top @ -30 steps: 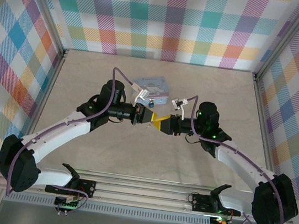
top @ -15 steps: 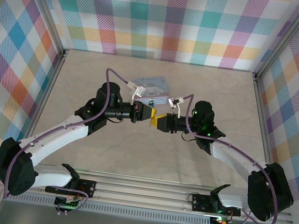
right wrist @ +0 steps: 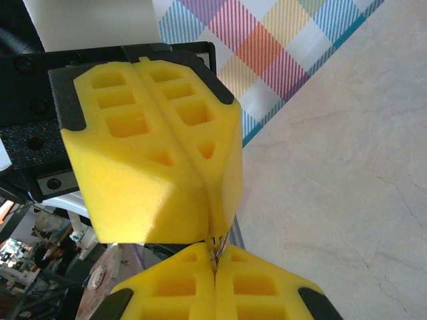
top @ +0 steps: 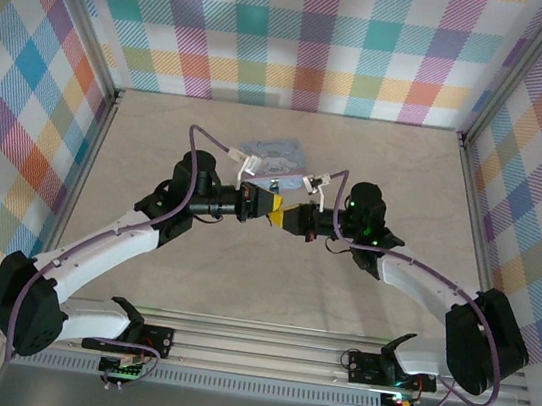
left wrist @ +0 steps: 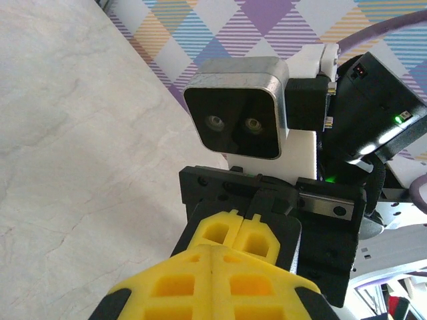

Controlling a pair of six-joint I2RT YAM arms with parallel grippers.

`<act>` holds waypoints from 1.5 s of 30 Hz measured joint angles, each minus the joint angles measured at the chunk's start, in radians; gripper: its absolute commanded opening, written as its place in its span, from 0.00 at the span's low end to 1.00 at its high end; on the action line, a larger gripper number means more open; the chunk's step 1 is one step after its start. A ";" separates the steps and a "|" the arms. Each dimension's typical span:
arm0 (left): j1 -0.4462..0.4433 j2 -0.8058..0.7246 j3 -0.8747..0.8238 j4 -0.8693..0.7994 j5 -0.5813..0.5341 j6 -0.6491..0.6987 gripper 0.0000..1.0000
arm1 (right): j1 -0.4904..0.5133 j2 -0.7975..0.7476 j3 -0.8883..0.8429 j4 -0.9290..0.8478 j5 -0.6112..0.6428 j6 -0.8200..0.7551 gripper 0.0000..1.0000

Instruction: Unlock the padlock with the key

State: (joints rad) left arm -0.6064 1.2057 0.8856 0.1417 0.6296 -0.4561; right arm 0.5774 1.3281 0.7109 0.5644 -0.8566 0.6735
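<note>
My left gripper point(top: 275, 208) and right gripper point(top: 288, 216) meet tip to tip above the middle of the table, both shut. In the right wrist view, thin brass and silvery strips of the key point(right wrist: 217, 244) bridge the small gap between my right gripper point(right wrist: 215, 267) and the left one's yellow fingers point(right wrist: 160, 147), running into both seams. In the left wrist view, my left gripper point(left wrist: 212, 257) faces the right one's fingertips point(left wrist: 257, 235). A tiny dark blue thing, apparently the padlock point(top: 275, 183), lies on the table beside the tin's near edge.
The pastel blue-pink tin point(top: 273, 153) lies just beyond the grippers. The right wrist camera point(left wrist: 237, 107) sits close in front of the left gripper. Metal frame rails point(top: 100, 129) and plaid walls point(top: 304, 36) bound the beige table point(top: 377, 167).
Both grippers have shifted a little toward the far side and the left. Their yellow tips have closed the gap and now meet.
</note>
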 measured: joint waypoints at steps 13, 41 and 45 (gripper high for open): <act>0.006 -0.039 -0.039 0.029 -0.012 -0.023 0.00 | 0.006 -0.001 -0.006 0.004 0.011 -0.011 0.28; 0.023 -0.039 0.076 -0.197 0.096 0.110 0.00 | -0.048 -0.107 0.204 -0.586 -0.061 -0.358 0.40; 0.024 -0.020 0.093 -0.204 0.120 0.113 0.00 | -0.048 -0.096 0.208 -0.589 -0.088 -0.369 0.40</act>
State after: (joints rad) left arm -0.5819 1.1854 0.9783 -0.0624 0.7494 -0.3428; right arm 0.5293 1.2320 0.9192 -0.0250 -0.9443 0.3046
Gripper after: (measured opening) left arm 0.047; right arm 0.404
